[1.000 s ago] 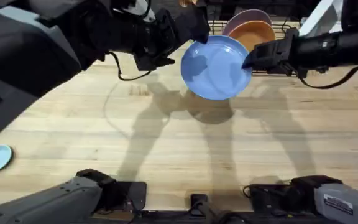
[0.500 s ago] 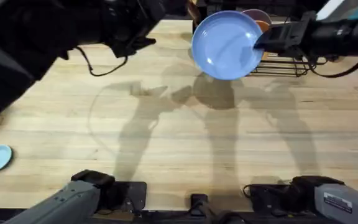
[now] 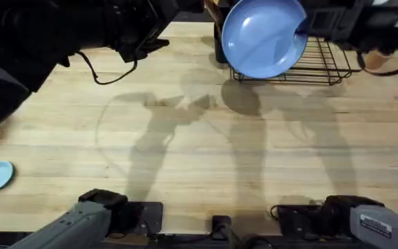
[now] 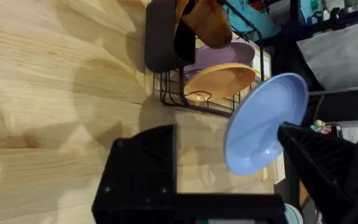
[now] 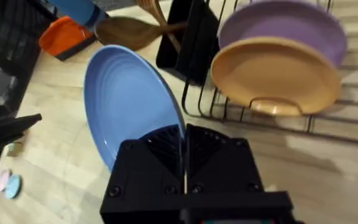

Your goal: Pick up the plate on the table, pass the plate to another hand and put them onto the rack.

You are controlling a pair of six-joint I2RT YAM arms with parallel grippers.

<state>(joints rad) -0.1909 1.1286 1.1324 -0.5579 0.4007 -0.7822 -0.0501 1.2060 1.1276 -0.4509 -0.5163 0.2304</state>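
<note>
The desk (image 3: pixel 199 159) is a broad butcher-block top of pale wooden planks with clear grain, lit from above so that soft grey shadows fall across its middle. Beyond its far edge the room lies dark. In the left wrist view, dark shelving (image 4: pixel 328 25) and a pale grey panel (image 4: pixel 347 56) stand past the desk.

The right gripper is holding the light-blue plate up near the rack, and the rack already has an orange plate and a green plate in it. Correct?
Not quite: the second racked plate is purple, not green, as the right wrist view shows. The right gripper does hold the light-blue plate near the rack, beside the orange plate.
</note>
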